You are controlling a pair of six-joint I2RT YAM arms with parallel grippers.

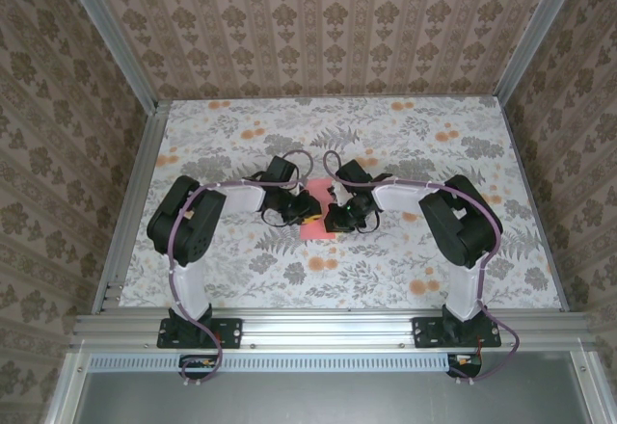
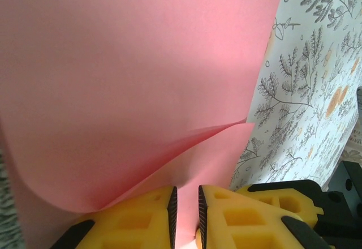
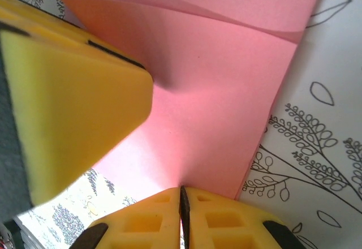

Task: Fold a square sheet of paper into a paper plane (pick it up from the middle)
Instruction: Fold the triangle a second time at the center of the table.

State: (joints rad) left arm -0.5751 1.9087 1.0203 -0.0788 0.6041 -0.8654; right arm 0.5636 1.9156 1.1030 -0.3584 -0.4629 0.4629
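At the centre of the floral table (image 1: 434, 260), the square sheet of paper (image 1: 318, 227) lies between the two arms, partly folded. In the left wrist view one layer curls up and over another, its bend soft and unpressed.

Right gripper (image 3: 182, 218): jaws pressed together, with the near edge of the sheet pinched in the seam between them.

Left gripper (image 2: 185, 215): jaws parted by a narrow slit, pads not meeting. The curled layer rises directly in front of them. Whether any paper sits inside the slit cannot be told.

A yellow finger (image 3: 73, 96), judged to be the left gripper's, hangs close above the sheet in the right wrist view.

Likely hazards:
(a) With only one firm pinch, a pull by the right arm would probably drag or pivot the whole sheet rather than fold it.
(b) The raised layer, being unpressed, may spring back or settle askew, giving an off-centre crease.
(c) The grippers work very near each other, so a small misjudged move could knock fingers together or crumple the thin paper.
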